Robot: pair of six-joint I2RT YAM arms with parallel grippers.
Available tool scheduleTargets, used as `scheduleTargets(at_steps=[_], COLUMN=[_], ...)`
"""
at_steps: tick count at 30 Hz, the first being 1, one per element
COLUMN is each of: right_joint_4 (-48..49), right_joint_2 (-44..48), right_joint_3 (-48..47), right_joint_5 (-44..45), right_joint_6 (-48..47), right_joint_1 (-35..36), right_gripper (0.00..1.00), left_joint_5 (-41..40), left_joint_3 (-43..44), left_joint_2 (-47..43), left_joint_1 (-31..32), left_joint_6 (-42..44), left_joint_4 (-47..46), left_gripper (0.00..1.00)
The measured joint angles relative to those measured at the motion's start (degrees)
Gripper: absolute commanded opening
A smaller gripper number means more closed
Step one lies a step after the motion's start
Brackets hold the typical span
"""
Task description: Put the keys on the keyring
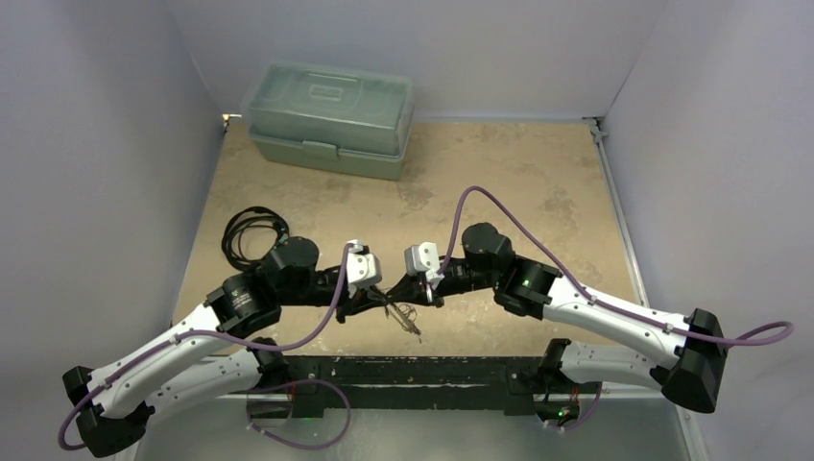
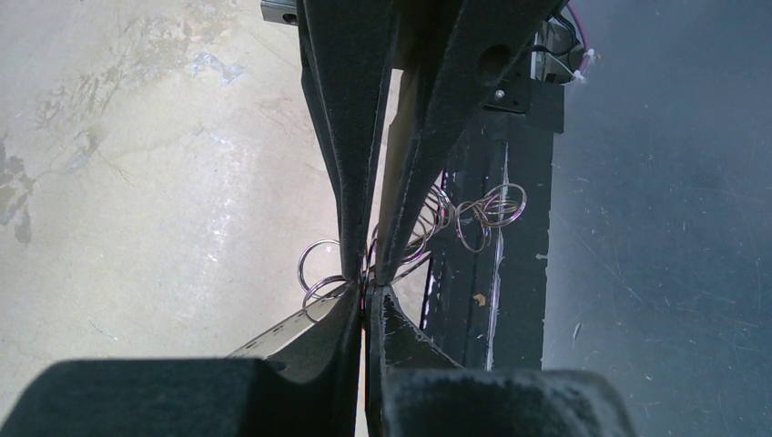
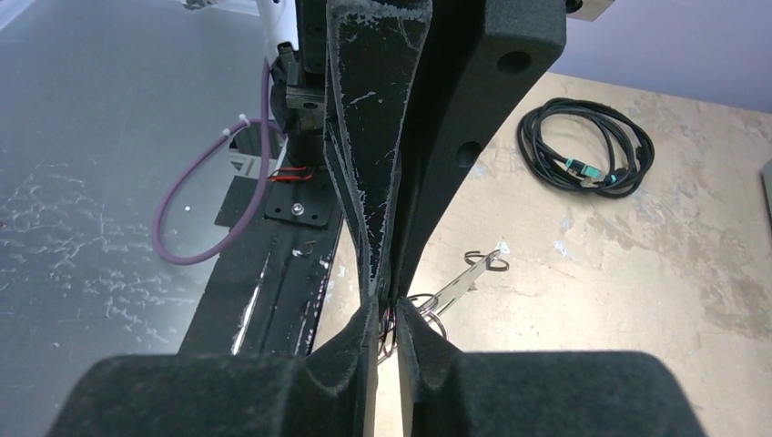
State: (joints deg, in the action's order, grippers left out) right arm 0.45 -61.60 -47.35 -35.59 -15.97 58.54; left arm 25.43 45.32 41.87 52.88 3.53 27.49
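My two grippers meet tip to tip well above the table near its front edge. The left gripper (image 1: pixel 376 301) (image 2: pixel 369 289) is shut on thin wire rings of the keyring (image 1: pixel 404 313). The right gripper (image 1: pixel 419 293) (image 3: pixel 388 308) is shut on the same cluster from the other side. Small silvery rings (image 2: pixel 319 266) fan out beside the fingertips, and more (image 2: pixel 492 208) hang to the right. A flat silvery slotted strip (image 3: pixel 462 280), possibly a key, sticks out of the cluster with a small ring (image 3: pixel 487 262) at its end. No dark-headed key shows.
A black coiled cable (image 1: pixel 251 233) (image 3: pixel 583 146) lies on the table at the left. A green lidded box (image 1: pixel 331 120) stands at the back left. The black base rail (image 1: pixel 403 370) (image 2: pixel 492 300) runs along the front edge, right below the grippers.
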Motion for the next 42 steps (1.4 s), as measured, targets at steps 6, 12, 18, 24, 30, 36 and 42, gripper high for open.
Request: scheduleTargets(at_steps=[6, 12, 18, 24, 30, 36, 42], right_joint_4=[-0.1, -0.1, 0.2, 0.9, 1.4, 2.2, 2.3], right_joint_2=[-0.2, -0.2, 1.7, 3.2, 4.6, 6.0, 6.2], right_joint_3=[-0.3, -0.3, -0.3, -0.1, 0.6, 1.5, 1.5], right_joint_5=[-0.4, -1.5, -1.6, -1.4, -1.4, -1.4, -1.4], right_joint_6=[-0.2, -0.2, -0.1, -0.1, 0.1, 0.3, 0.3], right_joint_1=[-0.1, -0.1, 0.0, 0.0, 0.0, 0.0, 0.0], right_gripper=[0.0, 0.0, 0.0, 0.0, 0.0, 0.0, 0.0], left_joint_5=[0.2, 0.0, -1.9, -3.3, -3.1, -2.4, -1.4], left_joint_3=[0.0, -0.1, -0.1, -2.2, -6.6, -8.4, -8.5], left_joint_2=[-0.3, -0.8, -2.8, -8.3, -12.8, -12.1, -11.5], left_joint_1=[0.0, 0.0, 0.0, 0.0, 0.0, 0.0, 0.0], left_joint_6=[0.0, -0.3, -1.6, -2.4, -2.2, -0.9, -0.9], left_joint_4=[0.0, -0.3, -2.4, -6.2, -11.0, -12.5, -13.6], left_gripper=[0.0, 0.31, 0.57, 0.48, 0.41, 0.34, 0.27])
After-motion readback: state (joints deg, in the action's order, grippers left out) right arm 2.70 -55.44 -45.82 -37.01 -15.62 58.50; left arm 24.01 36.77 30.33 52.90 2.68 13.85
